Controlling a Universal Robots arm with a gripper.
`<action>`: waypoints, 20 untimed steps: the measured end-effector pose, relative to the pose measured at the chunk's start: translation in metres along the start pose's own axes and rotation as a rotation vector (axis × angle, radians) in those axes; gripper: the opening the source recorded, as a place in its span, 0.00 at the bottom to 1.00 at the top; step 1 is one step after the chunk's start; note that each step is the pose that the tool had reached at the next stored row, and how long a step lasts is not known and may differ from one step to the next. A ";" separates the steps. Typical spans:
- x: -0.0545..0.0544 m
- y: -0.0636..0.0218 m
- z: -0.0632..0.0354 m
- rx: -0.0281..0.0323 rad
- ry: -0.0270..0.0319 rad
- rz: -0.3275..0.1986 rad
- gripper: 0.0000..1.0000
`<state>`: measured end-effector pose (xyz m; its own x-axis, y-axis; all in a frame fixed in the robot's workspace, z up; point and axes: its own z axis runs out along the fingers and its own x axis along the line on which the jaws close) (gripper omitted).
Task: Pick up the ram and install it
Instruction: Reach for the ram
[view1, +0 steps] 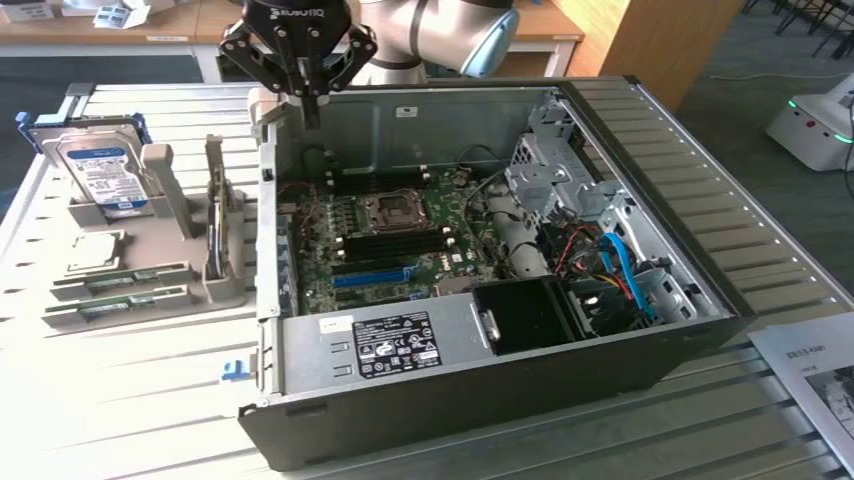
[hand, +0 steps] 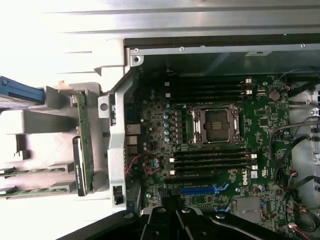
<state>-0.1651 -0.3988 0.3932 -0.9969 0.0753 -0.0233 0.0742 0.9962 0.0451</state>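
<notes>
Two ram sticks (view1: 123, 279), thin and green, lie in slots of a grey holder (view1: 174, 290) on the exterior view's left of the open computer case (view1: 534, 350); the wrist view sees them as ram sticks (hand: 35, 171) beside the case wall. My gripper (view1: 311, 112) hangs shut and empty above the case's far left corner, well away from the sticks. In the wrist view the gripper (hand: 175, 212) has its fingers together over the motherboard (hand: 260, 115). Black memory slots (hand: 210, 161) beside the CPU socket (hand: 215, 125) hold nothing.
A silver hard drive (view1: 104, 175) with a blue-white label stands upright at the holder's back. A green board (view1: 214, 215) stands on edge close to the case wall. Inside the case are a blue slot (view1: 371, 275), cables (view1: 621, 270) and a drive cage (view1: 554, 160). A paper sheet (view1: 814, 375) lies at the exterior view's right.
</notes>
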 end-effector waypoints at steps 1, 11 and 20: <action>0.001 -0.0001 -0.0001 0.0001 0.0001 0.000 0.10; 0.015 -0.0011 -0.0004 0.0001 0.0000 0.000 0.10; 0.025 -0.0019 -0.0006 0.0001 0.0000 0.000 0.10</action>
<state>-0.1904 -0.3988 0.3931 -0.9969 0.0753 -0.0233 0.0742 0.9962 0.0450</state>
